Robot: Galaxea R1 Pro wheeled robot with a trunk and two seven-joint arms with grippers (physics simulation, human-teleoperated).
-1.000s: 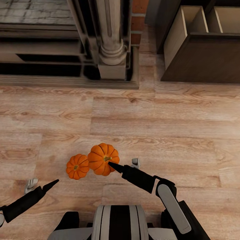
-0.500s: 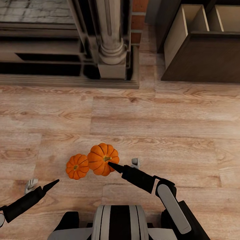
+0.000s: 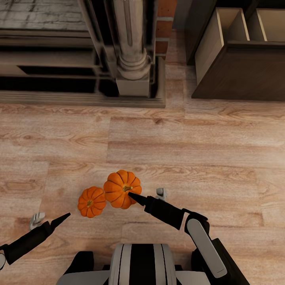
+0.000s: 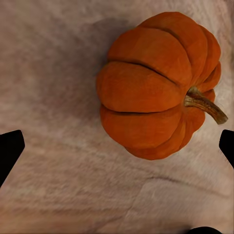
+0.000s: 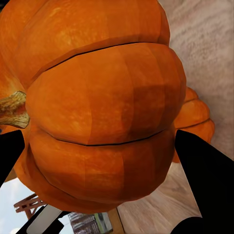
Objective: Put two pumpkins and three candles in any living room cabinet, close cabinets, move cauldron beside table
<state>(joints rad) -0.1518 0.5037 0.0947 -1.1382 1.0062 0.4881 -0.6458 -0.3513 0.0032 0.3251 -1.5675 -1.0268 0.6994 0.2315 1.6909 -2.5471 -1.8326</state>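
Change since earlier: whole head view has slid a little, the fireplace base and cabinet sitting lower in frame, so the camera has moved; against the floor planks, the smaller pumpkin has stayed put but is slightly farther from its neighbour, while the larger one keeps its place beside the right arm's tip.
Larger pumpkin: squat, ribbed orange pumpkin with a short brown stem [image 3: 122, 189], low centre of the head view, pressed close up to the right gripper [image 3: 134, 196]; in the right wrist view [image 5: 97, 112] it sits between the two dark fingers.
Right gripper state: closed around the larger pumpkin as far as I can judge, a finger on each flank.
Smaller pumpkin: second ribbed orange pumpkin [image 3: 92, 202], just left of the first, lying on the pale wood-plank floor [image 3: 190, 150]; the left wrist view [image 4: 158, 85] shows it resting on the boards.
Left gripper state: left gripper [image 3: 65, 217] at lower left, spread wide and holding nothing, near the smaller pumpkin but apart from it.
Cabinet: dark brown wood unit with a pulled-out drawer and pale beige interior [image 3: 237, 51], upper right, well apart from both pumpkins.
Step in hand: carrying off the first pumpkin, by my reading.
Next move calls for: lifting clear, turning toward the upper right, and setting the pumpkin into the open drawer without brushing the smaller one.
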